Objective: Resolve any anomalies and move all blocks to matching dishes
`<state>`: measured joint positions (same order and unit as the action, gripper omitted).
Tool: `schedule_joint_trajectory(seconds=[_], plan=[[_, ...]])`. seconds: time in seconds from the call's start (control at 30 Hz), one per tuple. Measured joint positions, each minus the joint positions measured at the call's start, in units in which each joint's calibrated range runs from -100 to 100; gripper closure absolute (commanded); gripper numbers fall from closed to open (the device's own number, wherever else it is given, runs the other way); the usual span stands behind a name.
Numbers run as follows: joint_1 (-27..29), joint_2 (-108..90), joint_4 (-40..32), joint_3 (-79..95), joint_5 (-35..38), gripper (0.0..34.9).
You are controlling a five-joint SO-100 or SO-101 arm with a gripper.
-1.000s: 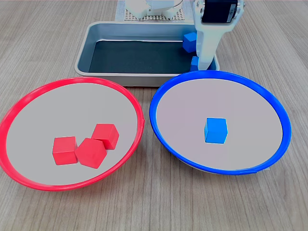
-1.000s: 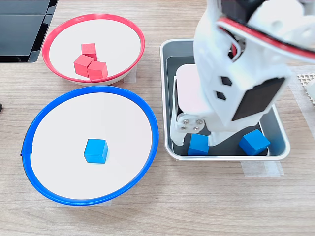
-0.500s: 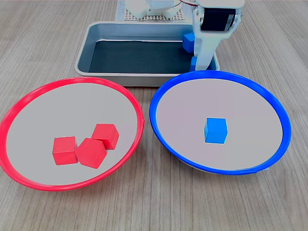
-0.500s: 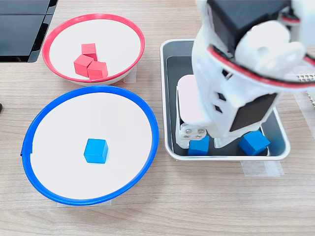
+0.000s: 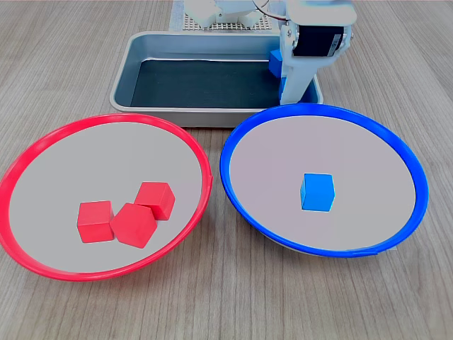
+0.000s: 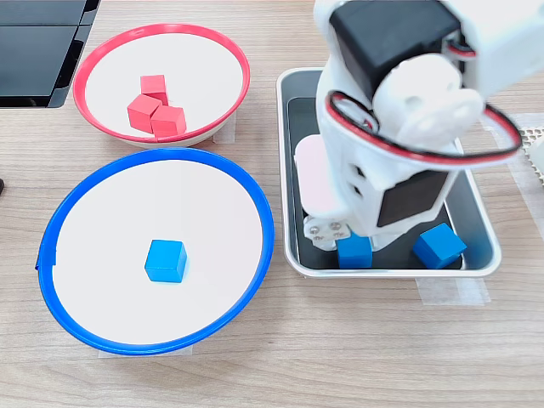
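Lower right in the second exterior view, the pincer (image 6: 353, 246) reaches into the grey tray (image 6: 293, 170) over a blue cube (image 6: 354, 252); whether it grips the cube cannot be told.

In both exterior views the arm's white body hid the gripper's fingertips, so whether they touched the blue block (image 6: 354, 252) near the tray's (image 6: 289, 170) corner could not be told — only that block's lower part showed. In the first exterior view the arm covered most of the second tray block (image 5: 276, 62), and the picture's top edge cut the arm off — as the second exterior view's top edge did
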<state>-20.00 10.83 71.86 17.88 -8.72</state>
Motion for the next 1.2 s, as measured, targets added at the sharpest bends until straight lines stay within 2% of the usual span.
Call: schedule_joint_trajectory(seconds=[0.23,0.33,0.43,0.53,0.6,0.67,0.77,0.9,0.97,1.03,1.1,1.2], plan=[[4.78,-4.94,11.34,-7.26,4.2,34.6],[7.26,-5.03,13.38,-14.25,5.57,33.8],[7.88,-2.98,12.64,-23.5,6.59,32.0],[7.08,1.02,8.08,-29.22,7.86,31.6],[7.08,3.58,4.98,-30.4,8.69,29.5],[6.9,6.73,1.88,-31.49,9.47,24.1],[6.28,12.02,-1.71,-33.48,10.94,18.2],[7.17,12.79,-2.94,-33.67,12.01,17.9],[7.26,12.62,-2.37,-33.67,12.65,21.3],[6.9,10.91,-0.49,-32.03,13.97,21.8],[6.28,7.25,3.67,-29.49,16.07,22.7],[6.19,-0.68,12.32,-23.87,20.27,21.8]])
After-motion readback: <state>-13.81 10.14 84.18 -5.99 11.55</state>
